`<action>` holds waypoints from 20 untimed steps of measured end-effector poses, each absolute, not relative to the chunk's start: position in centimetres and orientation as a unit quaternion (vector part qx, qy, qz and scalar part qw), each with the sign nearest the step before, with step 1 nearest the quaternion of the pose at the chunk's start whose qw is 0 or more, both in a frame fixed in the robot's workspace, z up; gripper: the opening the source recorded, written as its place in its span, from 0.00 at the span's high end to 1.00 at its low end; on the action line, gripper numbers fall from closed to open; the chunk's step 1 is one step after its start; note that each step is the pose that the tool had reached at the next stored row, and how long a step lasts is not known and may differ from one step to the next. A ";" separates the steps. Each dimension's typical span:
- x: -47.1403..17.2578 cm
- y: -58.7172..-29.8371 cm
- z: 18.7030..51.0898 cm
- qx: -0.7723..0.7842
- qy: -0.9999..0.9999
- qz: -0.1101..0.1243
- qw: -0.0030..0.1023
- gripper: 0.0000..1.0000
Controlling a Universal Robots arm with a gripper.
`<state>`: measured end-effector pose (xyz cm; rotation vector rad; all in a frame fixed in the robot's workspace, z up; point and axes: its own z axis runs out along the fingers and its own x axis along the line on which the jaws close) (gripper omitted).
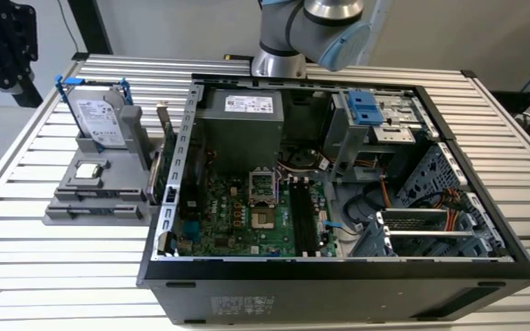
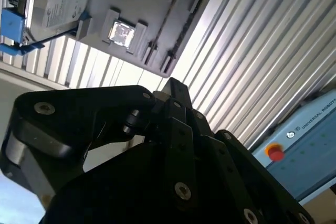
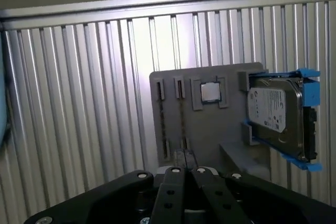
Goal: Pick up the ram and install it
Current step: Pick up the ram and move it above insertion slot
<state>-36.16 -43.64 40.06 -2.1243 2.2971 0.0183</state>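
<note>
Slatted metal table [image 3: 79, 103]; ram [image 3: 181, 119] seemingly edge-up in grey holder [image 3: 210, 129], apart from closed, empty jaws.

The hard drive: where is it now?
In the exterior view, the hard drive stands upright on the far end of the grey holder, at the exterior view's left of the open computer case.
</note>
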 end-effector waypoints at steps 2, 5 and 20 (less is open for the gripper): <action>-36.2 -43.6 40.1 -0.692 0.722 0.006 0.006 1.00; -36.2 -43.6 40.1 -0.709 0.705 0.006 0.006 1.00; -36.2 -43.6 40.1 -0.749 0.663 0.009 0.003 1.00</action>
